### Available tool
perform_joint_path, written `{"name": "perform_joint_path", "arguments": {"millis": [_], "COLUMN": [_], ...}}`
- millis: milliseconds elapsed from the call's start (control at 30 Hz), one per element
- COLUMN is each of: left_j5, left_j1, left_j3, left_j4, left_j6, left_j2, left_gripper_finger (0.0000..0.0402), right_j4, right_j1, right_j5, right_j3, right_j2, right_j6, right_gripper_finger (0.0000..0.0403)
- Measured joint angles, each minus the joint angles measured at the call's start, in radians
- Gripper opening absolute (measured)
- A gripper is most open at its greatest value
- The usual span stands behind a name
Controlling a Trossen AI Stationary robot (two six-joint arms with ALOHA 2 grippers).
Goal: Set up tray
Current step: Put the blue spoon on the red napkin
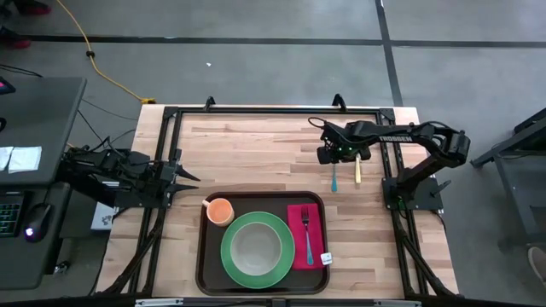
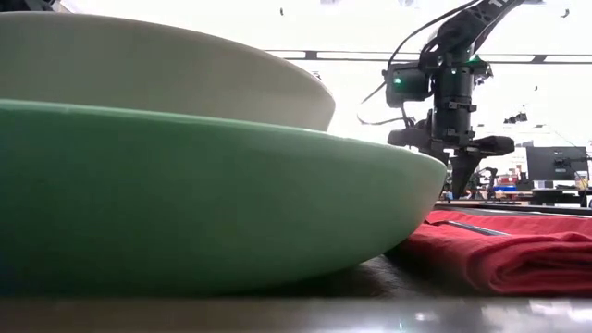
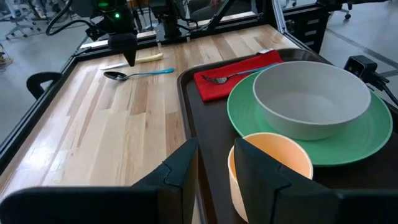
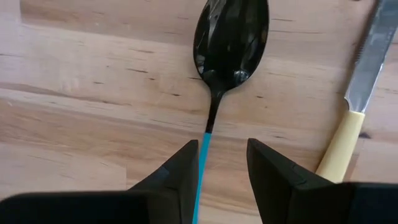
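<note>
Right gripper (image 4: 222,163) is hovering w/ jaws apart, straddling the blue handle of the spoon (image 4: 229,43) on the counter (image 1: 256,153); knife (image 4: 357,106) lying just beside.

Risk: thin handle slipping out or jaws nudging the knife.

Left gripper (image 3: 214,177) is waiting by the cup (image 3: 273,165), jaws apart.

Tray (image 1: 209,277) is sitting at the counter's near edge.

the bench (image 1: 256,153) is pale, matt wood with visible grain. the spoon (image 4: 231,37) has a glossy dark bowl. the napkin (image 2: 518,254) is soft red cloth. the tray (image 3: 202,134) looks smooth dark plastic.
</note>
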Motion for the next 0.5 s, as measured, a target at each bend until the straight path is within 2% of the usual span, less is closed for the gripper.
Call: {"name": "perform_joint_path", "arguments": {"millis": [233, 500], "left_j5": [-0.062, -0.069], "left_j1": [0.000, 0.000], "left_j3": [0.000, 0.000], "left_j4": [0.001, 0.001], "left_j6": [0.016, 0.016], "left_j2": [0.000, 0.000], "left_gripper_finger": [0.0136, 0.0136], "right_j4": [0.031, 0.064], "right_j1": [0.000, -0.007], "right_j5": [-0.013, -0.028], "right_j3": [0.000, 0.000], "right_j2": [0.000, 0.037], "right_j6": [-0.007, -0.010], "right_gripper_finger": [0.0114, 0.0114]}}
